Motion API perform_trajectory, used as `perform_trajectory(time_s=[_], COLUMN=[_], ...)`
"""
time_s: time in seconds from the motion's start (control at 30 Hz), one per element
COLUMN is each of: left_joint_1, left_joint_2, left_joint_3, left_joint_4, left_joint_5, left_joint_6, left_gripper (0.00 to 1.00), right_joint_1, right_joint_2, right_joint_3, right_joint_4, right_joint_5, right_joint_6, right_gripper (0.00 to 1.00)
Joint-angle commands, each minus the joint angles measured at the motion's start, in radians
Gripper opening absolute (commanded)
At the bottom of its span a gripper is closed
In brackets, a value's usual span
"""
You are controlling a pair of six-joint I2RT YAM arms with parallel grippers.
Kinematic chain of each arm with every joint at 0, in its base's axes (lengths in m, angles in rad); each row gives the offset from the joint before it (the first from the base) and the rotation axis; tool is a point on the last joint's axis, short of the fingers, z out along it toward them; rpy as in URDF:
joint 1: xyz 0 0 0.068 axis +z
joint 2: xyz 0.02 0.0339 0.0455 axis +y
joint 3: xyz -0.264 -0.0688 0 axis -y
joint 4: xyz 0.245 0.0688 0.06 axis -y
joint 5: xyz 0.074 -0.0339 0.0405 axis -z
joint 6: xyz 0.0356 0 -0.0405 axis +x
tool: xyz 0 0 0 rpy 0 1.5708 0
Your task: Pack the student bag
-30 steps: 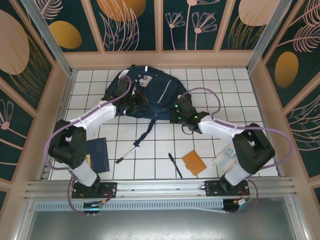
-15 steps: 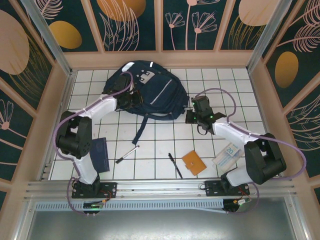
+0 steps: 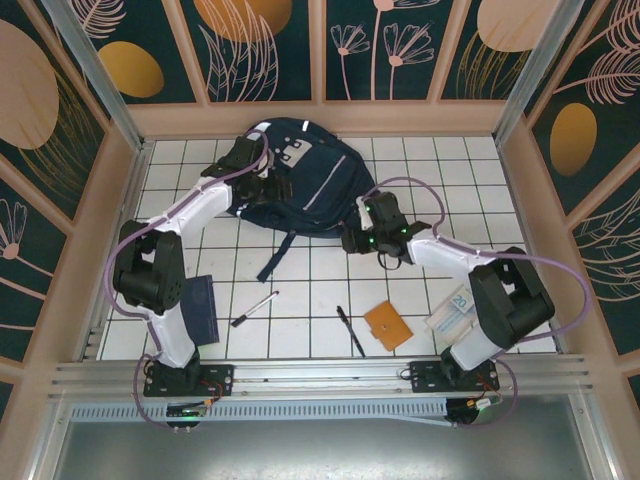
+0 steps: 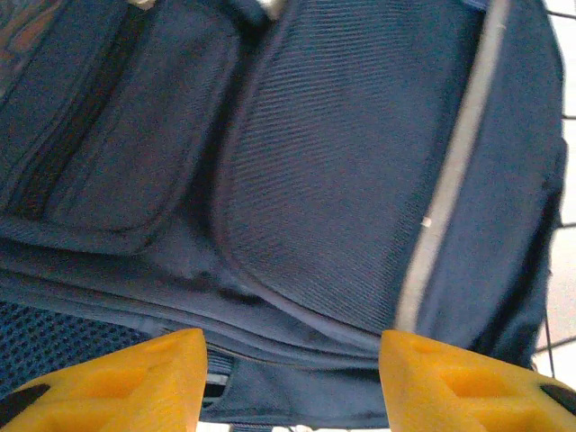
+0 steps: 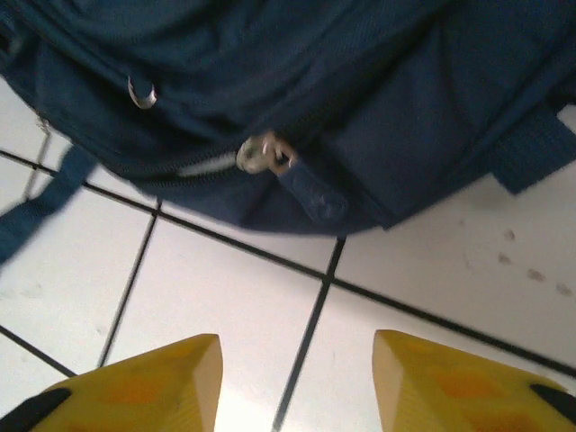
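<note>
Your left arm is reaching from its base toward 12 o'clock, and your left hand [image 3: 262, 182] is sitting at the 9 o'clock side of the student bag [image 3: 312, 178]. The bag is lying flat at the 12 o'clock end of the bench [image 3: 440, 180], with a strap [image 3: 280, 255] trailing toward 6 o'clock.

From above you are getting the whole layout. A dark-blue notebook [image 3: 200, 308], a white pen [image 3: 255, 308], a black pen [image 3: 350, 330] and an orange pouch [image 3: 387, 325] are lying along the near row.

Close up, your left wrist camera is adding detail. The yellow fingers [image 4: 117, 378] are standing apart with nothing between them, over ribbed navy fabric and a grey stripe [image 4: 450, 180].

Your right arm is angling from 5 o'clock toward 10 o'clock, putting the right hand [image 3: 358, 232] at the bag's 4 o'clock corner. Its wrist camera is showing fingers [image 5: 135, 382] spread apart above bare white tile. The bag's edge is lying just beyond them at 12 o'clock, and a metal zipper pull [image 5: 264, 155] is resting on that edge.
</note>
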Motion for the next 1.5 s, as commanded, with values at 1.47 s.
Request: perform_trajectory(time_s=[1.47], left_joint_1=[-0.110], left_joint_2=[-0.073], left_joint_3=[-0.453], left_joint_4=[0.490], left_joint_5=[0.394], left_joint_6=[1.241], left_gripper=[0.51], right_joint_1=[-0.015], right_joint_2=[0.327], right_joint_3=[0.217], right_joint_4=[0.035], right_joint_5=[-0.357], right_joint_6=[-0.467], right_gripper=[0.26])
